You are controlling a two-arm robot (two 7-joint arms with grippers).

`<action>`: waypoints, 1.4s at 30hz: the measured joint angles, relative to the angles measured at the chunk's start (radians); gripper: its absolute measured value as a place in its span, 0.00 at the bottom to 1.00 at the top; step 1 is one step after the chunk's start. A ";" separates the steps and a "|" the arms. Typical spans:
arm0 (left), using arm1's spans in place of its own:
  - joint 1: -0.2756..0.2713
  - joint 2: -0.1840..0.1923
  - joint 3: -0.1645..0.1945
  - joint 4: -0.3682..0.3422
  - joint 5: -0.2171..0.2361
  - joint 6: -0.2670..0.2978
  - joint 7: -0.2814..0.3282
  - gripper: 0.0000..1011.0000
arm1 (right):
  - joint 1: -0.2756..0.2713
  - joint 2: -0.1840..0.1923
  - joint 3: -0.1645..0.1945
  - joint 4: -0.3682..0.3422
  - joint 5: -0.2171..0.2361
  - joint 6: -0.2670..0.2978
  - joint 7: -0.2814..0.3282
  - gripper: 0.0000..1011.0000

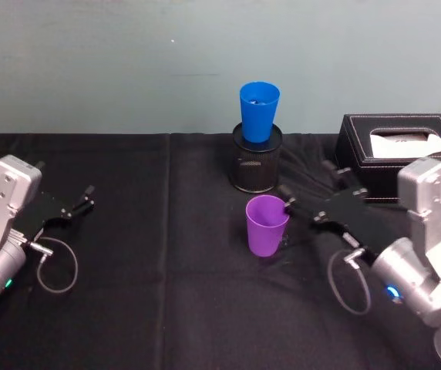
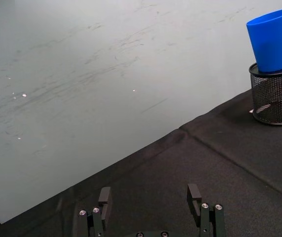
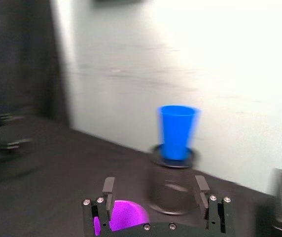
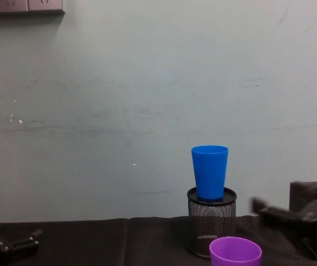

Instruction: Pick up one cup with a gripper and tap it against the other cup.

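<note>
Closing in on the purple cup (image 1: 267, 225), upright mid-table: right gripper (image 1: 291, 199) at its rim, fingers apart, nothing gripped. Blue cup (image 1: 259, 111) waiting farther back on the mesh holder (image 1: 256, 163). Left gripper (image 1: 86, 197) idle far left, fingers apart. Lifting and tapping remaining.

- The right gripper (image 1: 291, 198), jaws apart, sits just beside the purple cup (image 1: 267, 224), which blocks its path toward the robot's left.
- Ahead of it, the mesh pen holder (image 1: 256, 158) with the blue cup (image 1: 259, 111) stands in the way.
- Behind its arm is a tissue box (image 1: 402, 156).
- Bare black tablecloth (image 1: 143, 254) lies between the purple cup and the left gripper (image 1: 86, 197).
</note>
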 joint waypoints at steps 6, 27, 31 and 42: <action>0.000 0.000 0.000 0.000 0.000 0.000 0.000 0.99 | -0.068 -0.030 0.075 -0.053 -0.077 0.030 -0.174 0.99; 0.000 0.000 0.000 0.000 0.000 0.000 0.000 0.99 | -0.038 -0.068 0.098 0.000 -0.114 0.143 -0.202 0.99; 0.000 0.000 0.000 0.000 0.000 0.000 0.000 0.99 | -0.039 -0.067 0.097 -0.002 -0.114 0.141 -0.202 0.99; 0.000 0.000 0.000 0.000 0.000 0.000 0.000 0.99 | -0.040 -0.066 0.096 -0.004 -0.113 0.137 -0.202 0.99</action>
